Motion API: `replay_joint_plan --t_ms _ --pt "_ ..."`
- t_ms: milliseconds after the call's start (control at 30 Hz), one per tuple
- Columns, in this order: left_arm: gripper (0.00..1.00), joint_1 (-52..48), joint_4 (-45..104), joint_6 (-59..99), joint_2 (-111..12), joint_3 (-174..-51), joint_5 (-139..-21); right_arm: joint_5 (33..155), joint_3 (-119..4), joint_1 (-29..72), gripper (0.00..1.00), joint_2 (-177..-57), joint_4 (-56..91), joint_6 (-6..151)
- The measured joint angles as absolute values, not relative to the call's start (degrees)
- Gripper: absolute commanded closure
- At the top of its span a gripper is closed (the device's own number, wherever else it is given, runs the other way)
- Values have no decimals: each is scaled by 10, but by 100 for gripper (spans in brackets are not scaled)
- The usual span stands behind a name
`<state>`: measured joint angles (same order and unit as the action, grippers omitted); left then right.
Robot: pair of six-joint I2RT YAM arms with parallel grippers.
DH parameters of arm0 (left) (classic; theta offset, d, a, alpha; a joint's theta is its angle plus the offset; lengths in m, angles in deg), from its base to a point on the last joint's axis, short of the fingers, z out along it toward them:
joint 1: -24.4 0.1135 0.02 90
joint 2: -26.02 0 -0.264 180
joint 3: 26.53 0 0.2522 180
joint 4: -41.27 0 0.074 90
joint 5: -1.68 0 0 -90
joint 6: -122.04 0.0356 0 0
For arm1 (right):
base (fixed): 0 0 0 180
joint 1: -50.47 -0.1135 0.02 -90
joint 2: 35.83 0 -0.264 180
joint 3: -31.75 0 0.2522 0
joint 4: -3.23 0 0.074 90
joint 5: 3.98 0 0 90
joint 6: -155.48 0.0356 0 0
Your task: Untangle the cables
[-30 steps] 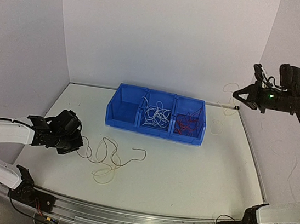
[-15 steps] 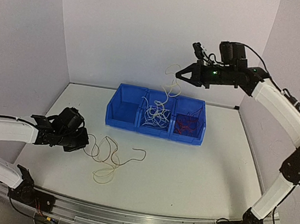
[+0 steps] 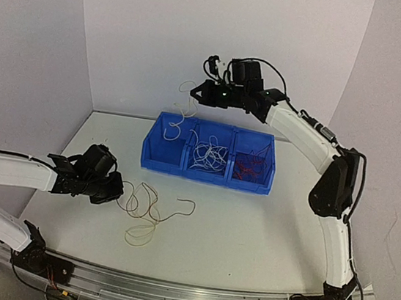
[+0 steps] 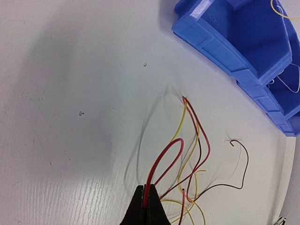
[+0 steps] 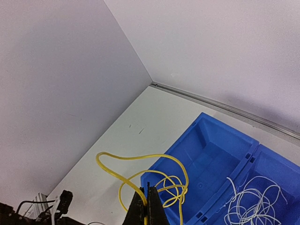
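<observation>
While the left pincer (image 3: 112, 189) sat clamped on a red cable (image 4: 161, 153) in the tangle (image 3: 144, 216) on the table (image 3: 264, 225), near left, the right pincer (image 3: 198, 92) pinched a yellow cable (image 5: 140, 157) above the left compartment of the blue bin (image 3: 157, 163); lowering it well inside before release seemed wisest.

From the left wrist, the blue bin (image 4: 220, 47) runs off the right edge, and the cables (image 4: 190, 154) slip out past the bottom.
</observation>
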<state>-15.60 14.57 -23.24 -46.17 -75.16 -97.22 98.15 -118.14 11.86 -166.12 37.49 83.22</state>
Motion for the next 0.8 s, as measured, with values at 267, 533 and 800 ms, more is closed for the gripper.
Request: replay_joint_plan --t_ms 267,533,800 --pt "100 -156 170 -232 -487 -752 -953 934 -1223 119 97 -1770 322 832" --pt "100 -156 184 -228 -501 -752 -944 934 -1270 115 84 -1852 298 840" --pt "100 -156 191 -228 -505 -752 -944 954 -1271 106 67 -1864 294 831"
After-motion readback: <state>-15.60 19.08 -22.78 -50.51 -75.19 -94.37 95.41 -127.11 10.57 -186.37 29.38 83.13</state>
